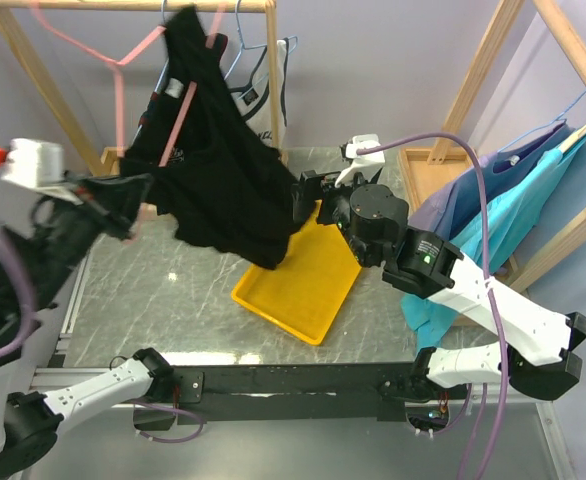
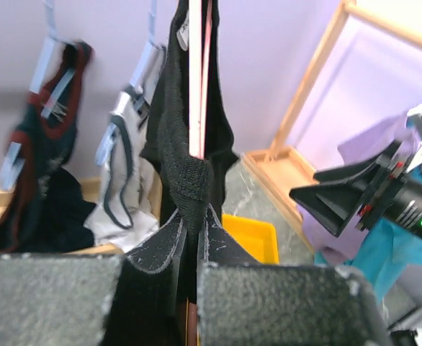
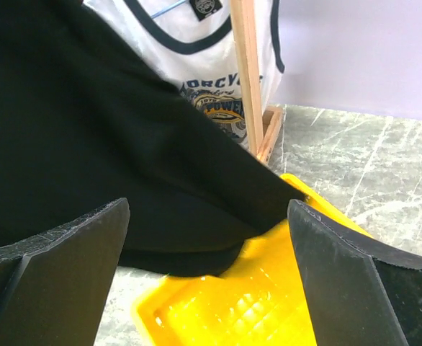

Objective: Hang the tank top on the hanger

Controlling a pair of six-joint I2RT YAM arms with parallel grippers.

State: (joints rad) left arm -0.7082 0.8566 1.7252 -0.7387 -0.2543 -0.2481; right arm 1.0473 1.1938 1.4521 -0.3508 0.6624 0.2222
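Black tank top (image 1: 223, 190), hanger (image 2: 205, 79) clamped in left pincer (image 2: 191, 229).

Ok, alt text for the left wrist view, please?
The left hand pinches the black tank top, with the pink hanger running up inside it. Behind hang a navy jersey with red trim and a white jersey with grey trim; a yellow tray lies lower right.
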